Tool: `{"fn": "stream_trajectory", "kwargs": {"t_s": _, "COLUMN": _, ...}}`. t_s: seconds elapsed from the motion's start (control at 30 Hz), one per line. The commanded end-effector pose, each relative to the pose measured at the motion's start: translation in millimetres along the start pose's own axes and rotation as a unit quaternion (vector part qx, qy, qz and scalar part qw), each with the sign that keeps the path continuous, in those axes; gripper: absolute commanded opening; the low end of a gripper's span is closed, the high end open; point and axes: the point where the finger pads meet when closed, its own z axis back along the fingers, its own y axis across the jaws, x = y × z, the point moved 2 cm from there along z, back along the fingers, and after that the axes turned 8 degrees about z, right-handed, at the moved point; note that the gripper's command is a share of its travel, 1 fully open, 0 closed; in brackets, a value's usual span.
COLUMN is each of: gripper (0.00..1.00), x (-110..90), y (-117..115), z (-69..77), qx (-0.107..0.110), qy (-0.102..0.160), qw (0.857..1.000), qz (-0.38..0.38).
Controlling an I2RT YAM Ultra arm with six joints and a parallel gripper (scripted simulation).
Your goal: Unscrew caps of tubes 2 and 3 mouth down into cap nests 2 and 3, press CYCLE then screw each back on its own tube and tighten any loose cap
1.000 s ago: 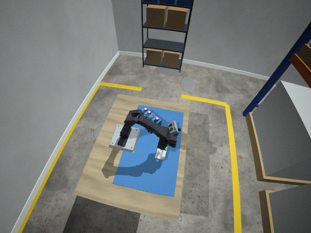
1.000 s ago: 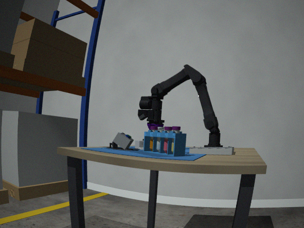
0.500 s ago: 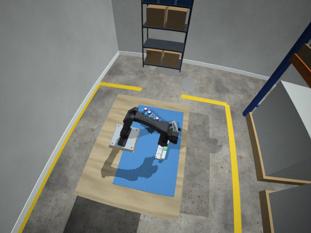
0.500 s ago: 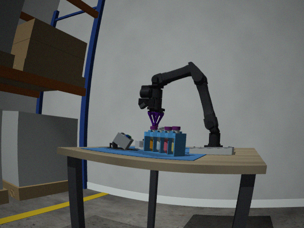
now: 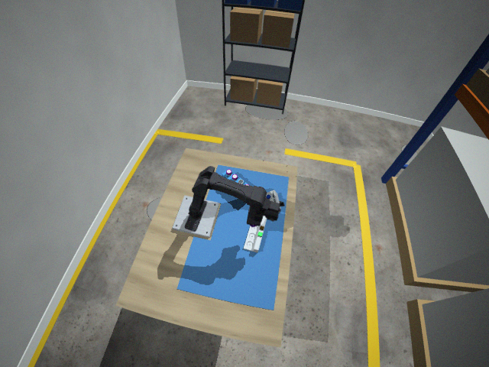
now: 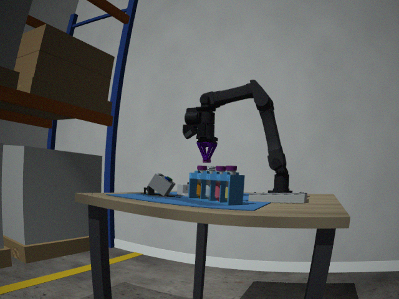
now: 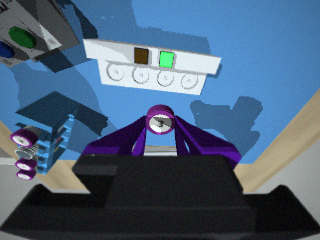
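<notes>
My gripper (image 7: 160,120) is shut on a purple cap (image 7: 160,120) with a white dot; the number on the dot is 3. In the side view the gripper (image 6: 206,159) hangs a little above the blue decapping station (image 6: 216,188). On the station, three tubes wear purple caps (image 6: 220,168) and one tube (image 6: 211,167) stands open. The station also shows at the left of the wrist view (image 7: 37,150). The white cap tray (image 7: 152,65) lies on the mat below me with all four nests empty. Its green lamp (image 7: 166,59) is lit and its amber lamp (image 7: 141,55) is dark.
The small grey desk (image 7: 35,27) with the green key (image 7: 21,36) and the blue key (image 7: 4,50) stands beside the tray. The blue mat (image 5: 237,237) covers the middle of the wooden table. My arm's base plate (image 5: 195,222) is at the left.
</notes>
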Motion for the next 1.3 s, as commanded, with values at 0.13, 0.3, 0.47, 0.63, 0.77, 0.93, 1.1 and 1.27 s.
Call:
{"fn": "stream_trajectory", "kwargs": {"t_s": 0.13, "gripper": 0.0, "x": -7, "y": 44, "z": 9.2, "qx": -0.005, "qy": -0.014, "qw": 0.973, "qz": 0.23}}
{"fn": "stream_trajectory", "kwargs": {"t_s": 0.3, "gripper": 0.0, "x": -13, "y": 69, "z": 8.9, "qx": -0.006, "qy": -0.014, "qw": 0.937, "qz": 0.349}}
{"fn": "stream_trajectory", "kwargs": {"t_s": 0.47, "gripper": 0.0, "x": -19, "y": 93, "z": 8.7, "qx": -0.008, "qy": -0.013, "qw": 0.886, "qz": 0.463}}
{"fn": "stream_trajectory", "kwargs": {"t_s": 0.63, "gripper": 0.0, "x": -27, "y": 125, "z": 8.4, "qx": -0.009, "qy": -0.012, "qw": 0.797, "qz": 0.603}}
{"fn": "stream_trajectory", "kwargs": {"t_s": 0.77, "gripper": 0.0, "x": -33, "y": 150, "z": 8.1, "qx": -0.01, "qy": -0.011, "qw": 0.74, "qz": 0.673}}
{"fn": "stream_trajectory", "kwargs": {"t_s": 0.93, "gripper": 0.0, "x": -39, "y": 174, "z": 8.0, "qx": -0.009, "qy": -0.011, "qw": 0.74, "qz": 0.673}}
{"fn": "stream_trajectory", "kwargs": {"t_s": 1.1, "gripper": 0.0, "x": -50, "y": 214, "z": 7.8, "qx": -0.009, "qy": -0.012, "qw": 0.74, "qz": 0.673}}
{"fn": "stream_trajectory", "kwargs": {"t_s": 1.27, "gripper": 0.0, "x": -60, "y": 255, "z": 7.6, "qx": -0.008, "qy": -0.012, "qw": 0.74, "qz": 0.673}}
